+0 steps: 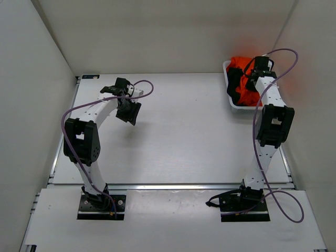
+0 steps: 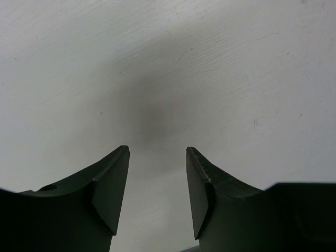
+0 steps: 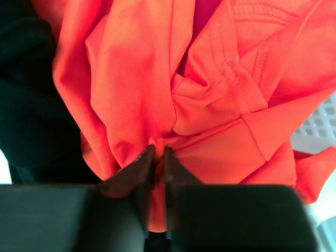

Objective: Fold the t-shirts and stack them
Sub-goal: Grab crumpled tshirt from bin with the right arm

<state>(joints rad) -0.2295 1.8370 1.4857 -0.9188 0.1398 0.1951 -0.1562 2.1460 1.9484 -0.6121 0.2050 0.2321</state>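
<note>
The left claw [image 2: 157, 149] hangs half open above the white worktop [image 2: 168, 63], gripping nothing. At the far right corner of it, the white mesh basket [image 1: 237, 107] holds crumpled t-shirts [image 1: 241, 67]: the bright orange t-shirt [image 3: 210, 105] bunched on top in deep folds, stitched seams showing, the black t-shirt [image 3: 26, 105] at its left. The right claw [image 3: 157, 151] is nipped tight on a fold of the orange cloth

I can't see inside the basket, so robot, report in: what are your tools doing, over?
Right tool pinched shut on orange t-shirt, in the basket. Left tool open, empty, above the table. Black t-shirt bunched beside it.
</note>
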